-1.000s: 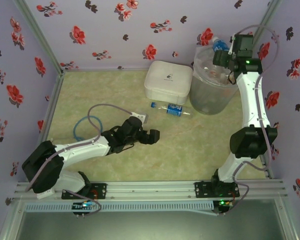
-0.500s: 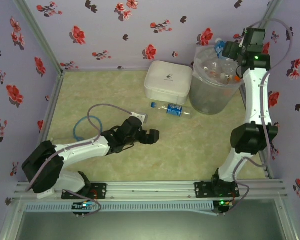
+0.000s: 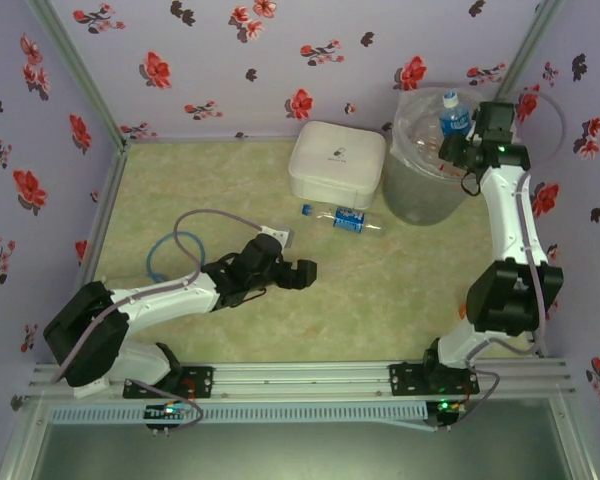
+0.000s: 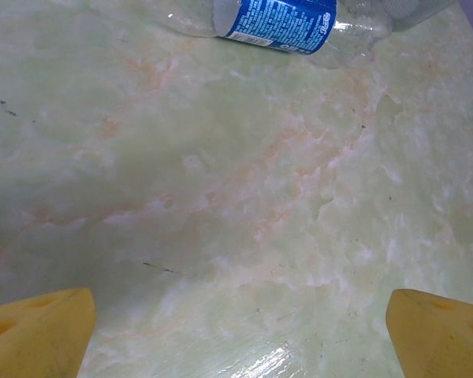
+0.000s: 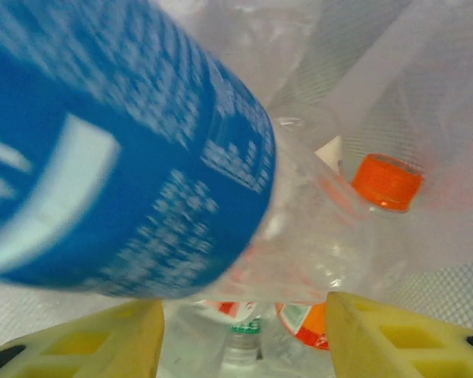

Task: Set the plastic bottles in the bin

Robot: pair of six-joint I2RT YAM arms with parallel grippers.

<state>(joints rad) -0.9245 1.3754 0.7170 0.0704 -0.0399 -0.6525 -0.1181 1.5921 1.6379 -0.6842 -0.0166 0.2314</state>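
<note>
The bin (image 3: 420, 200), a grey bucket lined with a clear bag, stands at the back right. My right gripper (image 3: 458, 150) hangs over its rim, open. A blue-labelled plastic bottle (image 5: 126, 150) lies blurred just beyond the fingertips (image 5: 94, 342), free of them, and shows cap-up in the bin mouth (image 3: 451, 112). Below it lie several bottles with orange caps (image 5: 386, 181) and red labels. Another blue-labelled bottle (image 3: 348, 220) lies on the table in front of the white box. My left gripper (image 3: 305, 272) is open low over the table, short of that bottle (image 4: 280, 22).
A white lidded box (image 3: 335, 163) sits left of the bin, close behind the lying bottle. A blue cable loop (image 3: 165, 262) lies on the table by the left arm. Flowered walls close in the back and sides.
The right gripper swung from the bin's far right rim inward and lower, and the blue-labelled bottle has left its jaws. The left arm has not moved.
</note>
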